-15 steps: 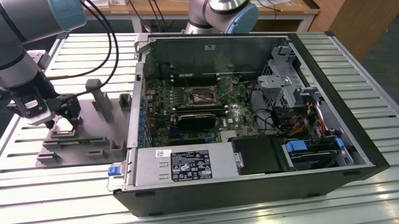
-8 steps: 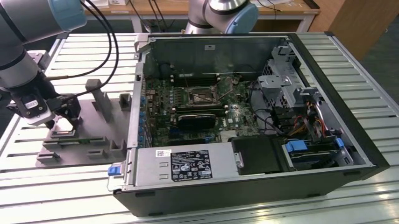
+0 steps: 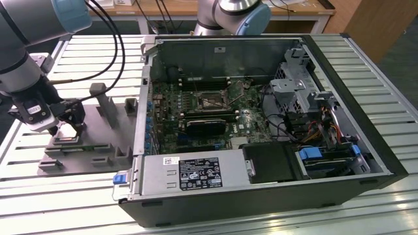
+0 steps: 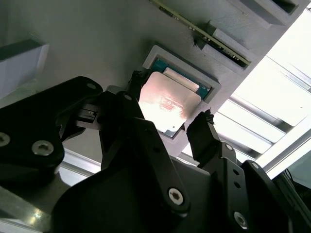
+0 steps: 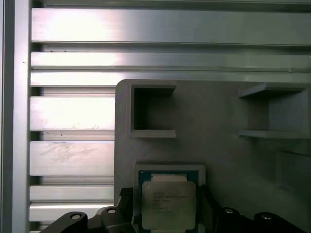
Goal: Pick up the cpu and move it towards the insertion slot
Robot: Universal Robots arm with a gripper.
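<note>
cpu (image 4: 167,104) pick-up at the grey fixture block (image 3: 85,159)
the chip lies in a shallow square pocket (image 5: 169,168) of the block, near the desk (image 3: 365,54) edge at the exterior view's left. the gripper (image 4: 170,99) is down over it with the jaws set either side; they do not pinch it yet. a good grasp likely means square contact on opposite edges, the chip kept level, and a straight lift clear of the pocket rim. well apart, the open computer case (image 3: 261,200) holds the motherboard (image 3: 248,122), and on it the insertion slot (image 3: 210,100).
</note>
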